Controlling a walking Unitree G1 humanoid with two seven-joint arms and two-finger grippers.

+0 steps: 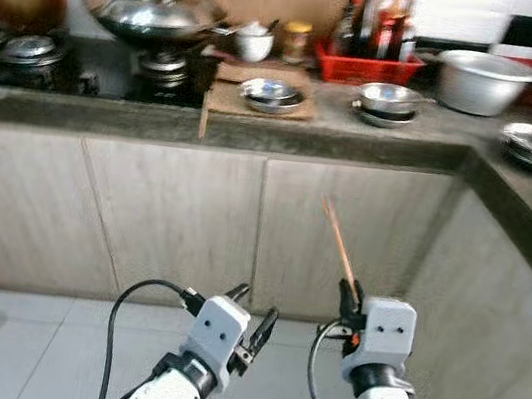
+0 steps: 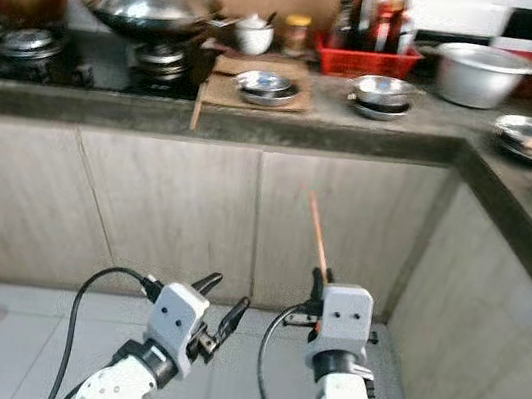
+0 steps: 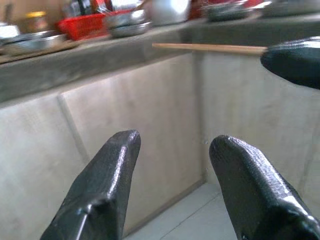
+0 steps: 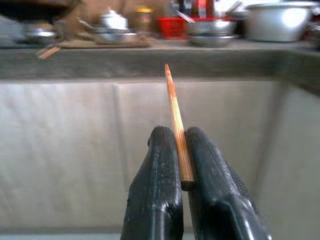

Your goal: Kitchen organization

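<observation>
Your right gripper [image 4: 182, 165] clamps the chopstick [image 4: 175, 120] near its end; it looks light, stiff and thin, so it may pivot. Your left gripper [image 1: 251, 324] is spread, empty.

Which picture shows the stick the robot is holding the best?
The right wrist view: the chopstick runs up the middle, pinched between the right gripper's two black fingers. Both eye views show it smaller, poking up at a slant from that gripper. The left wrist view shows it from the side, thin, beyond the open left gripper.
</observation>
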